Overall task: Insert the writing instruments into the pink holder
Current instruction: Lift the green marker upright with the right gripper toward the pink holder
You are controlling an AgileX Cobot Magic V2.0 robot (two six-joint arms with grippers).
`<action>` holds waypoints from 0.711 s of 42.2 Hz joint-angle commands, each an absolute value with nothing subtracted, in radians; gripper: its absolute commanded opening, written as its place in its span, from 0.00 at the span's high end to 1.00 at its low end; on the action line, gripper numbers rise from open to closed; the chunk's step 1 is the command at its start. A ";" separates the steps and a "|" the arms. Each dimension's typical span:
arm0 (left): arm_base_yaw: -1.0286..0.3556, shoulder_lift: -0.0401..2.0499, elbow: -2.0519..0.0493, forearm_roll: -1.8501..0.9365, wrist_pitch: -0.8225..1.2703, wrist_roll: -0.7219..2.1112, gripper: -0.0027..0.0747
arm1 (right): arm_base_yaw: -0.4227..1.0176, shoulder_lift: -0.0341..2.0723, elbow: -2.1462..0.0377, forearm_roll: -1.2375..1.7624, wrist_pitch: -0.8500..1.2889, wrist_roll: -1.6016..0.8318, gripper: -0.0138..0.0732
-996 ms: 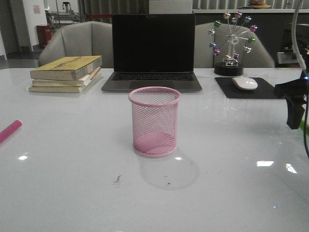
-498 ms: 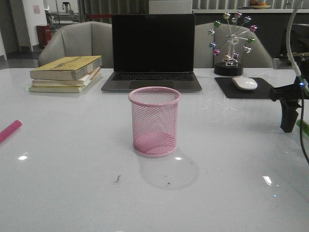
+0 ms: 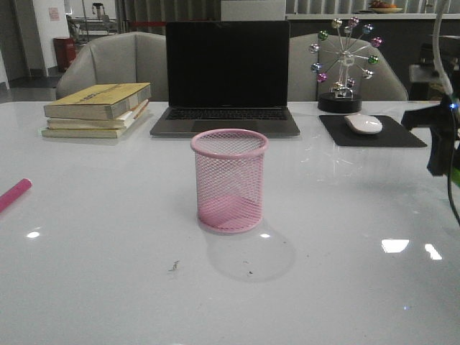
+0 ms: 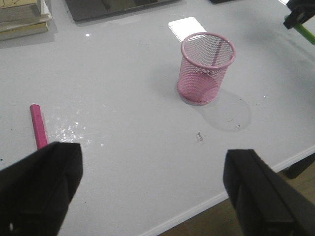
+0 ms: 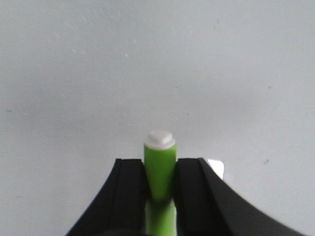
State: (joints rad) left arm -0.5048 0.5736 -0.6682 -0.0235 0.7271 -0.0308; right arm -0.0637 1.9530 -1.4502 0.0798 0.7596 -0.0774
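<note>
White tabletop (image 3: pixel 108 287) carries the pink holder (image 3: pixel 230 180) at center, 1 magenta marker (image 4: pixel 38 126) well left. Right gripper (image 5: pixel 160 169) clamps the green marker (image 5: pixel 159 172) at the far right; left gripper (image 4: pixel 147 187) gapes empty. Risk: tilted marker clipping the rim, toppling the light cup.

The pink holder (image 3: pixel 229 180), an empty wire-mesh cup with a rolled rim, stands upright mid-table. The magenta marker (image 3: pixel 15 194) lies flat by the table's left edge. The lime green marker (image 5: pixel 159 169) (white end showing) is clamped off the surface near the right edge.
</note>
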 commanded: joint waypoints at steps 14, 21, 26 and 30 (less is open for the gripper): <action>-0.513 0.583 -0.703 -0.033 0.652 -0.032 0.14 | 0.214 1.425 -1.107 0.175 0.220 -0.087 0.62; -0.513 0.583 -0.703 -0.033 0.652 -0.032 0.14 | 0.398 1.354 -1.011 0.211 -0.067 -0.087 0.62; -0.513 0.583 -0.703 -0.033 0.652 -0.032 0.14 | 0.518 1.368 -0.976 0.211 -0.265 -0.087 0.62; -0.513 0.583 -0.703 -0.033 0.652 -0.032 0.14 | 0.582 1.416 -0.964 0.210 -0.413 -0.087 0.62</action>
